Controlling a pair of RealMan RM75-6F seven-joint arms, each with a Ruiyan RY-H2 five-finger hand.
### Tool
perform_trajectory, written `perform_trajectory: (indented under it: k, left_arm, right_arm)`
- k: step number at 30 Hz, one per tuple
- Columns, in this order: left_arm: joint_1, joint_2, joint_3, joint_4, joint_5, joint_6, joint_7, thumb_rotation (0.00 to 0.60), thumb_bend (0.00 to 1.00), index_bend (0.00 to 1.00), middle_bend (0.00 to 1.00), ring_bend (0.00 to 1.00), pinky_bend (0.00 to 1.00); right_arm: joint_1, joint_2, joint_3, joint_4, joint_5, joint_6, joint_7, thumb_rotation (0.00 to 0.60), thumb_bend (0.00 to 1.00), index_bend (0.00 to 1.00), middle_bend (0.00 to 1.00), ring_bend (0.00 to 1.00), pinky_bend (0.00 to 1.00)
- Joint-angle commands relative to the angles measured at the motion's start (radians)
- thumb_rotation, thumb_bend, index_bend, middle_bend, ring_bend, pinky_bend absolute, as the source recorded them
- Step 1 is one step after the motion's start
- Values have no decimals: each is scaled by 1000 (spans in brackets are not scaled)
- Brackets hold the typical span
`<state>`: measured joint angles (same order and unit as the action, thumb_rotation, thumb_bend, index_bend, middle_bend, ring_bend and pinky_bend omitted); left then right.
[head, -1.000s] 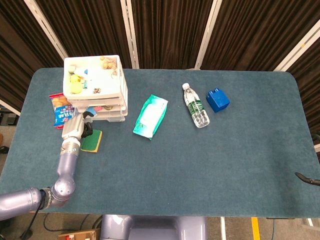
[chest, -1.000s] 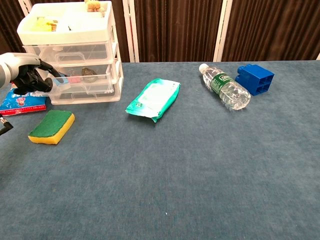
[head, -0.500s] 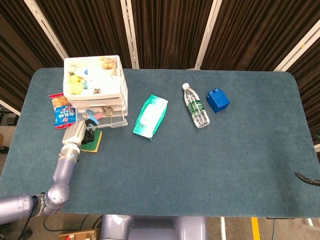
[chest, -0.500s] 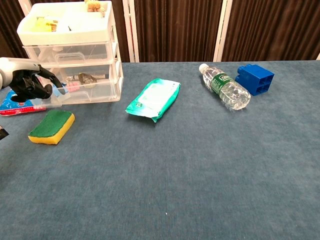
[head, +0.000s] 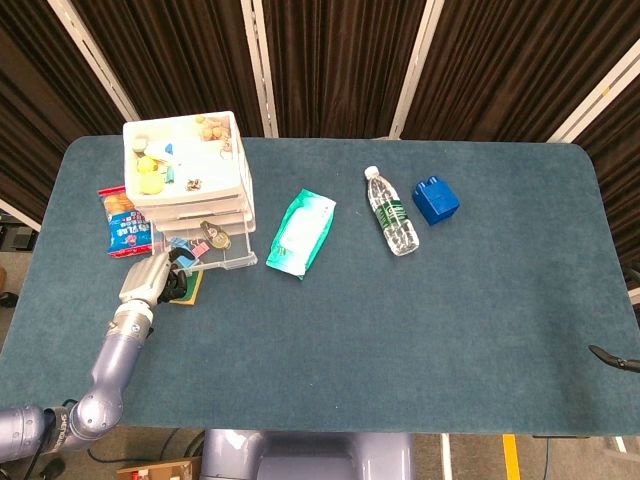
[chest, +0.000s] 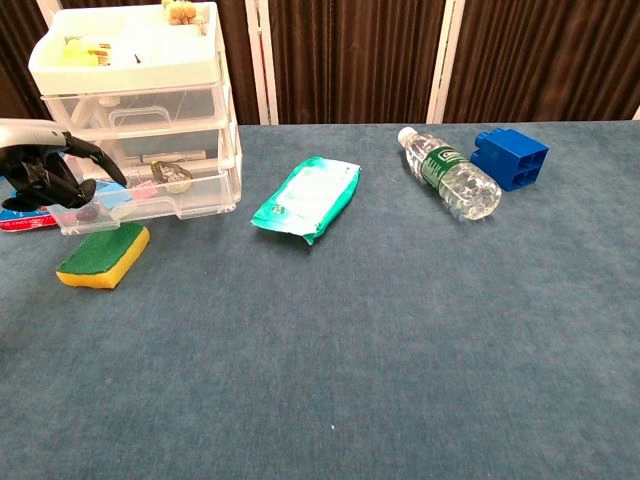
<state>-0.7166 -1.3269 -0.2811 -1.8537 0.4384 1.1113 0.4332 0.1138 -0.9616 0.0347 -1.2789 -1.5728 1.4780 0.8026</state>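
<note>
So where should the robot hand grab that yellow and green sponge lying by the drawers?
Probably from above, fingers across the two long sides of the flat green-topped yellow sponge. It lies flat on the blue table, so there is no gap underneath. Its near end is free; the pulled-out clear plastic bottom drawer and the left robot hand crowd the far end.

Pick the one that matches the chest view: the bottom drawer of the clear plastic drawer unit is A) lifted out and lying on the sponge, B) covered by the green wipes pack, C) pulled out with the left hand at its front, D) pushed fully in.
C: the bottom drawer juts forward from the drawer unit, with the left hand gripping its front corner.
</note>
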Motion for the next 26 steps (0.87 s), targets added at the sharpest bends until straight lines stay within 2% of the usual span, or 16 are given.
perform_trajectory:
  k: [1,3,4,5,7,10,13,15,17,23,26]
  left_arm:
    - [24,4,28,6,82,41,-18,600,293,94,779,730,767]
    - [35,13,53,4,120,68,0,600,122,49,579,540,660]
    - [39,18,64,0,134,78,10,600,75,37,477,436,602]
    - [45,24,74,-7,148,87,16,600,52,30,387,346,538]
    - [67,43,97,-33,194,109,11,600,40,27,278,242,435]
    - [115,79,138,-82,287,148,-15,600,43,26,164,128,308]
    - [202,118,229,-99,505,264,-31,600,63,26,98,57,227]
    - [273,121,301,-46,691,373,-46,600,72,26,66,23,185]
    - [331,120,346,12,801,455,-67,600,74,26,35,3,144]
    - [462,144,421,109,931,578,-130,600,74,1,0,0,97]
    - [509,154,437,145,974,612,-161,600,73,0,0,0,78]
  right_arm:
    - [0,1,0,-1,1,-2,-1,600,139,0,0,0,0]
    - [1,1,0,0,1,-3,-2,600,139,0,0,0,0]
    - [1,0,0,0,0,-3,-2,600,139,0,0,0,0]
    - [1,0,0,0,0,-3,-2,600,139,0,0,0,0]
    - [1,0,-1,2,-1,-3,-4,600,139,0,0,0,0]
    - [0,-1,0,6,-1,1,-7,600,139,0,0,0,0]
    - [0,-4,2,10,-1,5,-17,600,138,0,0,0,0]
    - [0,-6,3,9,-1,7,-26,600,138,0,0,0,0]
    - [-1,-7,4,9,2,6,-32,600,138,0,0,0,0]
    - [-5,-5,8,3,12,7,-40,600,139,0,0,0,0]
    - [-4,-6,9,2,15,3,-44,600,138,0,0,0,0]
